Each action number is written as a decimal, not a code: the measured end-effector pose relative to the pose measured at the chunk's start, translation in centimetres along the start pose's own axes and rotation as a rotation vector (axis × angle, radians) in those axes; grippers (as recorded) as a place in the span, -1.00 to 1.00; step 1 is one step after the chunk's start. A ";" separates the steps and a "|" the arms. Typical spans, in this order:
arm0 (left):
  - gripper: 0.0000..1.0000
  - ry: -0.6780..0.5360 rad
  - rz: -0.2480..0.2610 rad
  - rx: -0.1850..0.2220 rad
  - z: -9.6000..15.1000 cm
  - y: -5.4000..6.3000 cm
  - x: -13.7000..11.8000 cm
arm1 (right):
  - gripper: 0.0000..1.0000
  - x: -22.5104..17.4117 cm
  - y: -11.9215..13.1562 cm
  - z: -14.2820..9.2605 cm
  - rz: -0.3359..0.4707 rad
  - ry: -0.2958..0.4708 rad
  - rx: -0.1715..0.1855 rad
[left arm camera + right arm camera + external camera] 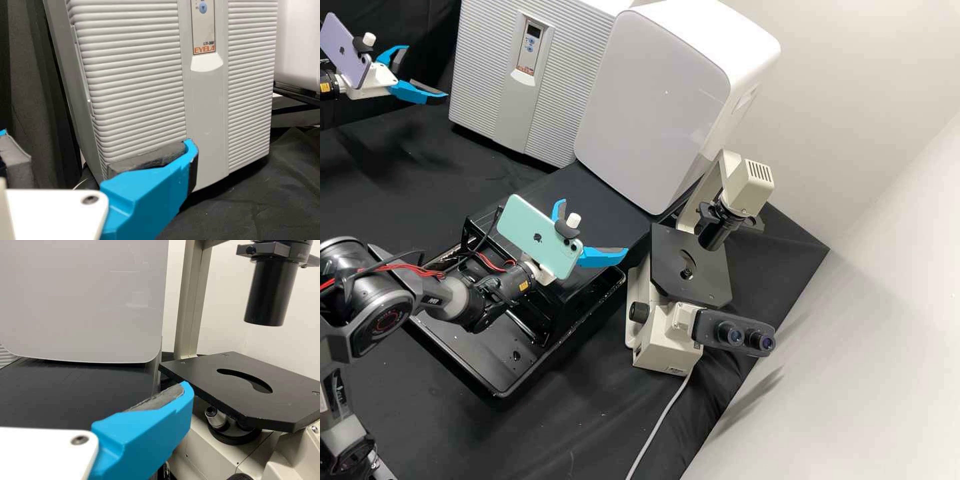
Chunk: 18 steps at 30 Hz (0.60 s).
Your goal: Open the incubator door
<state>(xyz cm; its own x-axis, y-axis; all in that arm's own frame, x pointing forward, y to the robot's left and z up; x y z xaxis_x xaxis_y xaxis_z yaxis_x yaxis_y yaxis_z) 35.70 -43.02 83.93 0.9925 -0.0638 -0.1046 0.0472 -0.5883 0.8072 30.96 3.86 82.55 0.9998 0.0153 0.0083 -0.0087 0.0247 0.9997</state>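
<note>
- Black cloth (393,180) draped the bench at the frame's left.
- At upper left, the left gripper (427,72) stood spread, grasping nothing; judging by that, the pull had not begun.
- Along the frame's top, left of centre, the ribbed incubator door (483,73) looked shut, so catching its edge and swinging it wide seemed all left to do.
- Near centre, the right gripper (594,227) was spread too, holding nothing.
- Right of centre sat the microscope (667,340), apparently no part of the job.
</note>
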 end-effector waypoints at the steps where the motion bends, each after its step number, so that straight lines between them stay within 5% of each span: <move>1: 1.00 0.000 -0.001 0.000 0.0 0.0 -0.1 | 1.00 0.0 0.0 0.0 0.000 0.000 0.000; 18: 1.00 -0.020 0.007 -0.015 1.1 0.4 -1.4 | 1.00 0.0 0.0 0.0 0.000 0.000 0.000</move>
<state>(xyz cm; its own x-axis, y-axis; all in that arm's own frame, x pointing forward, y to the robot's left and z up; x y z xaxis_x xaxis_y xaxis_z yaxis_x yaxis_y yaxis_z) 34.17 -44.03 83.79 0.9904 -0.0835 -0.1106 0.0426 -0.5760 0.8164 30.96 3.86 82.55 0.9998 0.0153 0.0083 -0.0087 0.0247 0.9997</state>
